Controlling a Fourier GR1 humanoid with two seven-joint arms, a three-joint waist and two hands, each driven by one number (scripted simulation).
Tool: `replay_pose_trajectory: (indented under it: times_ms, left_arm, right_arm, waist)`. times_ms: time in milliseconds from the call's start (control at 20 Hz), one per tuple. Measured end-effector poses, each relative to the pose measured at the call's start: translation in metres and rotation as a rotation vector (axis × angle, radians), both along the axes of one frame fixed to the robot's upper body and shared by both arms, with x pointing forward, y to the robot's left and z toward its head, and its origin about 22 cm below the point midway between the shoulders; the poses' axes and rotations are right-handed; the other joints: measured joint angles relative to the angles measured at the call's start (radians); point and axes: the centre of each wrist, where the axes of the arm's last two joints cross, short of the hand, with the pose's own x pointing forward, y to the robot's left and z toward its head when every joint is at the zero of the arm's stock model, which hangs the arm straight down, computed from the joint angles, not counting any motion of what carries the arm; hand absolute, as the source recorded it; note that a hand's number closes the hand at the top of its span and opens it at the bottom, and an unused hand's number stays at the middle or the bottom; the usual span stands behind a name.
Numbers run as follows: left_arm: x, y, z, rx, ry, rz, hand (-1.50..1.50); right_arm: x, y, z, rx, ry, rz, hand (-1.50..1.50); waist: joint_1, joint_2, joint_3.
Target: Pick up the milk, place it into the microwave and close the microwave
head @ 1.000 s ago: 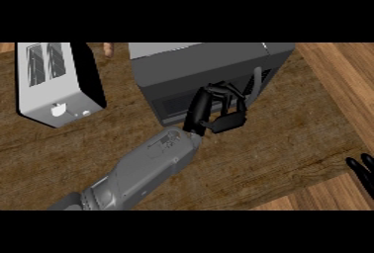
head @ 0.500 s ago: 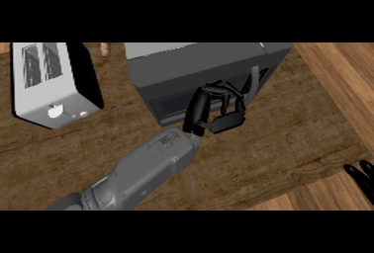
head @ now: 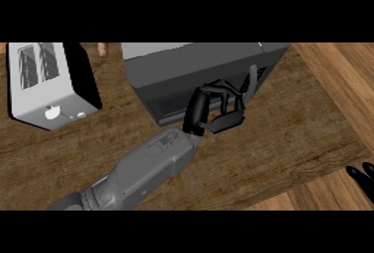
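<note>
the left robot hand (head: 215, 111) is clenched, fingers curled with nothing seen inside them, set against the dark door (head: 175, 99) of the microwave (head: 197, 62), likely to press it home. the milk shows nowhere on the bench (head: 292, 133); i judge it sits inside. the right robot hand (head: 361, 178) rests released at the lower right edge. a toaster (head: 47, 84) stands left.

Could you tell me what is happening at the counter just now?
The left robot hand is up against the front of the dark microwave, fingers curled, just beside the door handle. No milk is in view, and the door appears shut from this angle. A toaster stands to the left on the wooden counter. The right robot hand rests at the lower right edge.
</note>
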Motion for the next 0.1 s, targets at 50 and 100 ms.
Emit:
replay_pose_trajectory:
  times_ms: [50, 100]
  left_arm:
    - [0.0, 0.0, -0.0001, -0.001, -0.001, 0.003, 1.5]
    - [0.0001, 0.0, -0.0003, -0.003, -0.005, 0.005, 1.5]
  right_arm:
    - [0.0, 0.0003, 0.0007, 0.0, -0.001, 0.004, -1.5]
    - [0.0001, 0.0004, 0.0019, -0.002, -0.003, 0.007, -1.5]
  waist:
    - [-0.001, 0.0, 0.0]
    - [-0.002, 0.0, 0.0]
